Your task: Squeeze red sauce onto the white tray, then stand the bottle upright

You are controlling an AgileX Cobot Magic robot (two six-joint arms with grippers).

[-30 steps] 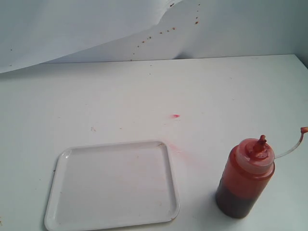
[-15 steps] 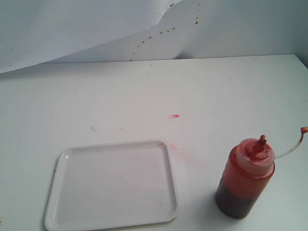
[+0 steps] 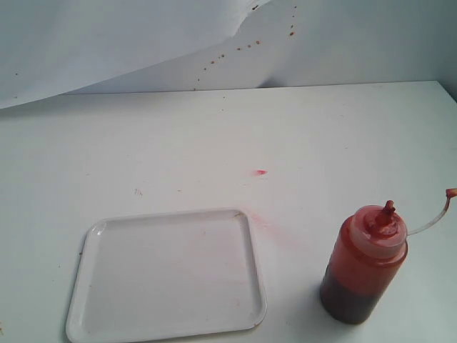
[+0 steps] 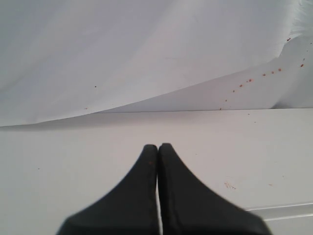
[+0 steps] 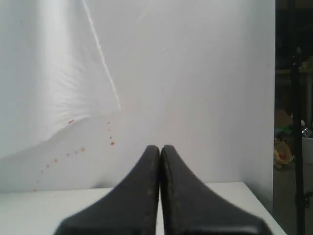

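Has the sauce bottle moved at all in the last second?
No. The bottle stands upright at the same gap as before from the right rim of the white tray.

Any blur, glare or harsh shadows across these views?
Exterior view: soft, even light; bottle and white tray sharp, tray low in contrast on the white table, faint shadow at the bottle's base. Left wrist view: left gripper blurred at its near part, backdrop clearer. Right wrist view: right gripper likewise soft; backdrop bright, not blown out.

no text legible in any view, no label or brand on the bottle (image 3: 364, 268), no number or sign on the white tray (image 3: 168, 275)
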